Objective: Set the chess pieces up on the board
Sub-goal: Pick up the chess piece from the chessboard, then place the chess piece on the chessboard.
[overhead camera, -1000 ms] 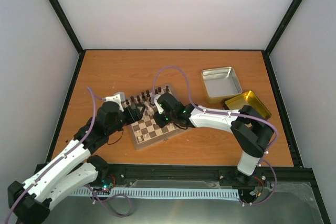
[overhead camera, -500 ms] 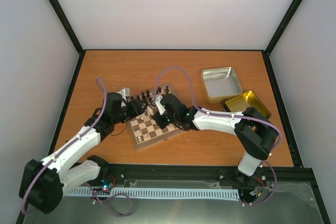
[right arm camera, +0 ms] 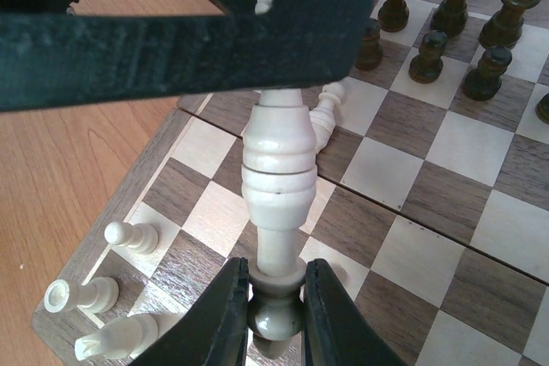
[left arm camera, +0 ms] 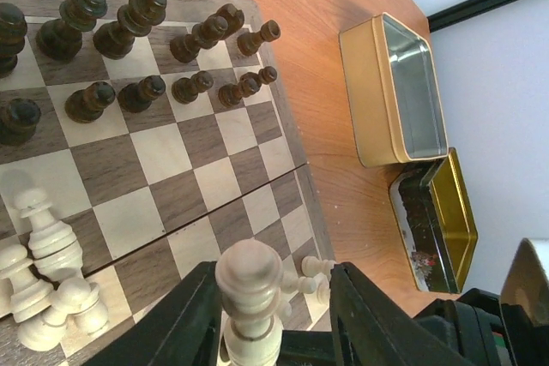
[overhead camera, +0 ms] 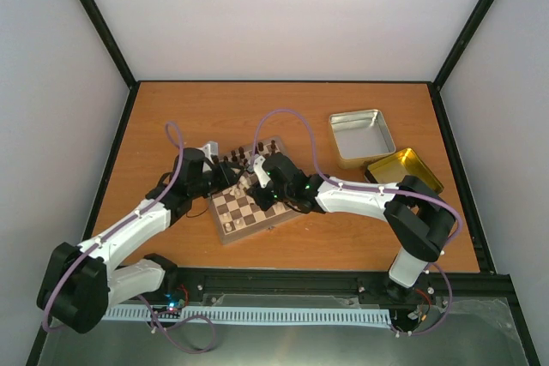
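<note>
The board (overhead camera: 243, 212) lies in the middle of the table, with dark chessmen (left arm camera: 129, 27) standing in two rows on its far side. My right gripper (right arm camera: 276, 285) is shut on the knob end of a pale cream chess piece (right arm camera: 279, 169) and holds it tilted above the board (right arm camera: 446, 203). My left gripper (left arm camera: 270, 285) is open around the other end of that piece (left arm camera: 249, 280), which rests against one finger with a gap to the other. The two grippers (overhead camera: 230, 176) (overhead camera: 250, 181) meet over the board's left part. Other cream pieces (left arm camera: 43, 246) (right arm camera: 94, 293) lie toppled on the board.
A silver tin (overhead camera: 360, 136) and its gold lid (overhead camera: 405, 171) sit right of the board, also in the left wrist view (left arm camera: 399, 92) (left arm camera: 437, 220). Dark chessmen (right arm camera: 429, 49) stand close behind the held piece. Black frame rails edge the table.
My left arm has stretched out low and its gripper has come down over the board to the piece in my right gripper. The right arm has barely moved.
</note>
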Tool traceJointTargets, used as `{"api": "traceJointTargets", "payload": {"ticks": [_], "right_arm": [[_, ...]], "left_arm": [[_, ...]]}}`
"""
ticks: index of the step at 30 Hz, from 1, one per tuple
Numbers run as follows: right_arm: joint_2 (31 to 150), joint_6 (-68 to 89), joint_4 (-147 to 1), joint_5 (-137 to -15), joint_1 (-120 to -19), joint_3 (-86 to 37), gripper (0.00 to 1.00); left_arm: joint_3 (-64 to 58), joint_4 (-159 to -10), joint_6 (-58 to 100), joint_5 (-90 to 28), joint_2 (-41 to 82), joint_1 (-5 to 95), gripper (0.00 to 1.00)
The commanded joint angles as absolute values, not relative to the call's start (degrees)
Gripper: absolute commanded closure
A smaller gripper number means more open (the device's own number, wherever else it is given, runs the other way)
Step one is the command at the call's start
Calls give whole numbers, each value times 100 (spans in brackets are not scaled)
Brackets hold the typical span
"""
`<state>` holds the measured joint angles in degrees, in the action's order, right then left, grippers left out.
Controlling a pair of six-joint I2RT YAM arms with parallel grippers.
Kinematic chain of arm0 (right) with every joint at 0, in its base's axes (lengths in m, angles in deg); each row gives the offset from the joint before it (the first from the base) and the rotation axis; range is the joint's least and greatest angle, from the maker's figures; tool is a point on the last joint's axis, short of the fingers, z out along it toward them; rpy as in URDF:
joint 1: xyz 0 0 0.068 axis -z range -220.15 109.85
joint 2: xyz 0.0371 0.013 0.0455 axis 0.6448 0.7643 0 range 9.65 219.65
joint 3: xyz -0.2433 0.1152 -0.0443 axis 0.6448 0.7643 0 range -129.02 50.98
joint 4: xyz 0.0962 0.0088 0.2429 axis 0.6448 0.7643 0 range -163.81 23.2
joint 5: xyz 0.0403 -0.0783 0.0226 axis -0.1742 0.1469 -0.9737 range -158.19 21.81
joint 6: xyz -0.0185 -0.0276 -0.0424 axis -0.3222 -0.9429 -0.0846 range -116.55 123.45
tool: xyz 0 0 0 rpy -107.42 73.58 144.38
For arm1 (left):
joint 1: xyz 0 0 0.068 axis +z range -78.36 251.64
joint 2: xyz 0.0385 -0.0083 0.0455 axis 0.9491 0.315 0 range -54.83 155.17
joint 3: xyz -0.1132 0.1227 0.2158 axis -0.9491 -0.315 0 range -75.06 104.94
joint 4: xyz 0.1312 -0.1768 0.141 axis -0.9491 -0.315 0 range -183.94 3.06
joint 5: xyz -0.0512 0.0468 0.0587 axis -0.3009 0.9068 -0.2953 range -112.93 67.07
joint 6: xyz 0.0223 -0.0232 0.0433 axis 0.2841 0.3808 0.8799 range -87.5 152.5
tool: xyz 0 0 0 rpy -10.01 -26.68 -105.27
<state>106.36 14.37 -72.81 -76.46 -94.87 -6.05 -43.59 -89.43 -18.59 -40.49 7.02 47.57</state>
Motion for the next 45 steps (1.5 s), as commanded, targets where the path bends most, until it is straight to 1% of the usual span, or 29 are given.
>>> {"api": "traceJointTargets", "payload": {"ticks": [1,3,4,8,15,22,24,35,37,40,43,45], "right_arm": [[10487,1390,-7460,-7702,-9447,-563,97],[10484,1391,-7467,-7693,-9446,-549,97],[10491,1399,-7464,-7699,-9446,-548,97],[10509,1440,-7415,-7682,-9447,-557,97],[10584,1541,-7075,-7748,-9446,-657,97],[10865,1753,-6190,-7466,-9440,-1147,96],[11022,1801,-5920,-7390,-9438,-1372,94],[11678,2034,-5733,-7301,-9414,-1894,88],[11715,2150,-5682,-7225,-9389,-1930,84],[11662,2338,-5654,-7060,-9351,-1880,73],[11543,2361,-5659,-7047,-9350,-1837,64],[11457,2350,-5647,-7077,-9347,-1838,62]], "left_arm": [[-4361,-8552,-1785,-4112,833,4809,65],[-4391,-8493,-1762,-4078,868,4809,65],[-4406,-8466,-1749,-4061,888,4809,67],[-4462,-8380,-1702,-3979,902,4809,81],[-4589,-8413,-1445,-3595,697,4809,95],[-4686,-8702,-1257,-2783,198,4809,95],[-4701,-8794,-1242,-2631,37,4809,95],[-4719,-9108,-1270,-2538,-332,4809,94],[-4724,-9151,-1268,-2532,-407,4809,94],[-4741,-9192,-1264,-2548,-483,4809,93],[-4739,-9216,-1238,-2601,-547,4809,92],[-4729,-9235,-1229,-2661,-571,4809,92]]}}
